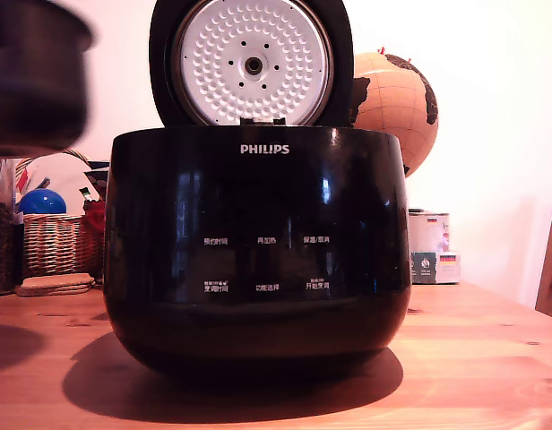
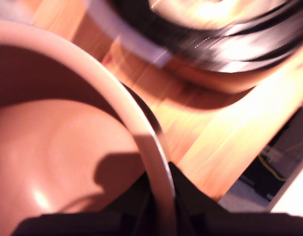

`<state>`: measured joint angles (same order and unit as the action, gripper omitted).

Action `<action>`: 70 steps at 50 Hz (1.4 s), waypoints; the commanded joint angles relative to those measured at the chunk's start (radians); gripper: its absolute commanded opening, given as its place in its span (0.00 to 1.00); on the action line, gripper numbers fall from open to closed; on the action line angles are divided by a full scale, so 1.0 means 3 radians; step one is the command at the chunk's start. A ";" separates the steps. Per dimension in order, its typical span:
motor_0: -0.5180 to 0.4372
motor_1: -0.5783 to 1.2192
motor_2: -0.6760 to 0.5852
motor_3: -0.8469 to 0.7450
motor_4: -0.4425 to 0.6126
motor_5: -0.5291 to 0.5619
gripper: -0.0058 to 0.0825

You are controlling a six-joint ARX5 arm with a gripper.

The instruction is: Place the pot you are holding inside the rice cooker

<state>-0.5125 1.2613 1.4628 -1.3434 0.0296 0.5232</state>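
Closest thing in the wrist view is the claw [image 2: 161, 209], and it's clamped on the rim of the pot [image 2: 68, 147], one dark finger on the inside and one on the outside. The pot's coppery inside fills much of the left half of that shot, and you can see the wooden bench [image 2: 230, 142] below it, so the pot is up in the air, not resting on anything.

In the exterior view the pot [image 1: 34, 76] shows as a dark blurry shape way up in the top corner on the exterior view's left, higher than the cooker's rim and off to the side of it. Not over the opening yet.

The rice cooker [image 1: 258, 260] sits dead centre on the bench [image 1: 491, 358], lid [image 1: 251, 61] flipped up so the dimpled white plate faces the camera. So the opening is ready to go.

Behind it there's a wicker basket [image 1: 52, 242] with a blue ball [image 1: 41, 202] on the exterior view's left, and a globe [image 1: 397, 103] on the right.

So I'd say: pot's picked up and lifted, but the sideways move over the cooker, the lowering and the release are all left to do.
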 commanded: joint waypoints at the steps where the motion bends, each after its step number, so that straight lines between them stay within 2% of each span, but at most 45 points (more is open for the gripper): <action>1: -0.0097 -0.0023 0.0064 0.0131 0.0023 -0.0004 0.04; 19: -0.0683 -0.0022 0.0169 0.0495 0.0348 -0.0003 0.04; 31: -0.0931 -0.0013 0.0243 0.0899 0.0556 0.0000 0.04; 46: -0.1064 0.0139 0.0248 0.1197 0.0641 0.0148 0.04; 70: -0.1064 0.0684 0.0594 0.1104 0.0661 0.0301 0.04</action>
<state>-0.8307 1.4647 1.6039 -1.0325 0.2268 0.5911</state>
